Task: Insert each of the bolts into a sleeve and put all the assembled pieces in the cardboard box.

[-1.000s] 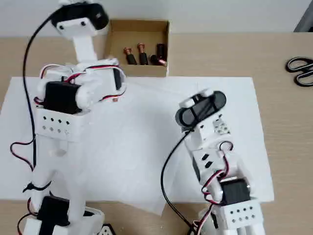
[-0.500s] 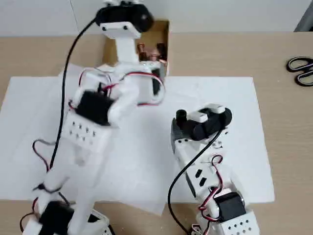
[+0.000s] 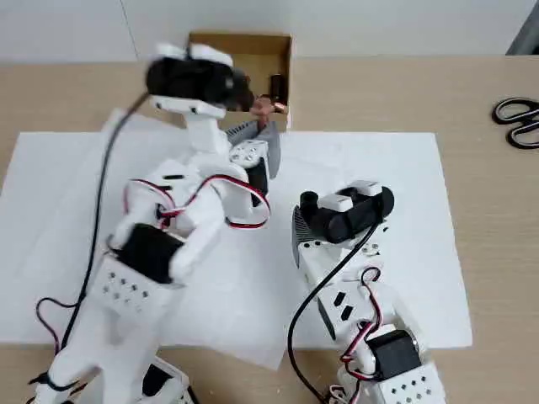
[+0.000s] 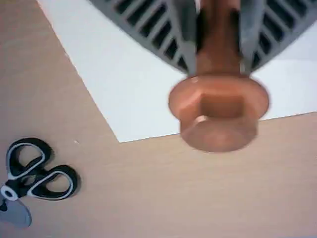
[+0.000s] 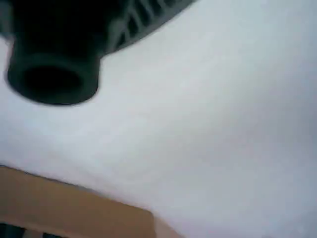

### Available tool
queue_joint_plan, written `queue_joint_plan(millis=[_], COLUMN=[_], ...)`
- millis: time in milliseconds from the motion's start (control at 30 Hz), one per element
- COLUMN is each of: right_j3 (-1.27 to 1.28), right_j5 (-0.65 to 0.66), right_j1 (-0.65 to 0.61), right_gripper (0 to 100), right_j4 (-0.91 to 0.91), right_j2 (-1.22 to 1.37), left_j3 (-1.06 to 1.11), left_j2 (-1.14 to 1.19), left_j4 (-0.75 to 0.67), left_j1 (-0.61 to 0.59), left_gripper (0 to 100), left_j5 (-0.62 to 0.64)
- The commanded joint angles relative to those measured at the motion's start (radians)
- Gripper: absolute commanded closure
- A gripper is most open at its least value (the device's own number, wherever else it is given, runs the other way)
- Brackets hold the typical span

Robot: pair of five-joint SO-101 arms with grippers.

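Left gripper (image 4: 218, 52) has the bolt (image 4: 219, 106) clamped head-out by the cardboard box (image 3: 199, 63), and the right gripper (image 3: 301, 220) is holding the sleeve (image 5: 52, 64) close by, toward the desk's near edge.

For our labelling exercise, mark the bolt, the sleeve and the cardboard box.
bolt (image 4: 219, 108): left wrist view, its hexagonal head.
sleeve (image 5: 52, 79): right wrist view, its open end.
cardboard box (image 3: 253, 44): high view, its far wall.

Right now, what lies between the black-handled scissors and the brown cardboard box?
Nothing but bare tan wooden tabletop, seen in the high view, from the brown cardboard box to the black-handled scissors.
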Motion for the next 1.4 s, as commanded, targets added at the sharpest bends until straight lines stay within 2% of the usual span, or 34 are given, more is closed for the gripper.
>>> queue_joint_plan(millis=[0, 267, 467, 633, 1100, 1367], right_j3=[-0.011, -0.009, -0.009, -0.009, -0.014, -0.014], right_j5=[-0.012, -0.012, -0.012, -0.012, -0.012, -0.012], right_j1=[-0.030, -0.067, -0.067, -0.067, -0.061, -0.045], right_gripper=[99.1, 99.1, 99.1, 99.1, 99.1, 99.1], right_j4=[-0.025, -0.025, -0.027, -0.027, -0.027, -0.033], right_j2=[-0.019, -0.019, -0.019, -0.019, -0.019, -0.019], left_j3=[0.079, 0.111, 0.113, 0.110, 0.160, 0.153], left_j2=[-0.052, -0.054, -0.054, -0.055, -0.060, -0.080], left_j4=[-0.130, -0.132, -0.129, -0.087, -0.087, 0.054], left_j1=[0.003, 0.075, 0.086, 0.124, 0.124, 0.127], left_gripper=[99, 99, 99, 99, 99, 99], left_j5=[-0.003, -0.002, 0.000, 0.002, -0.002, -0.003])
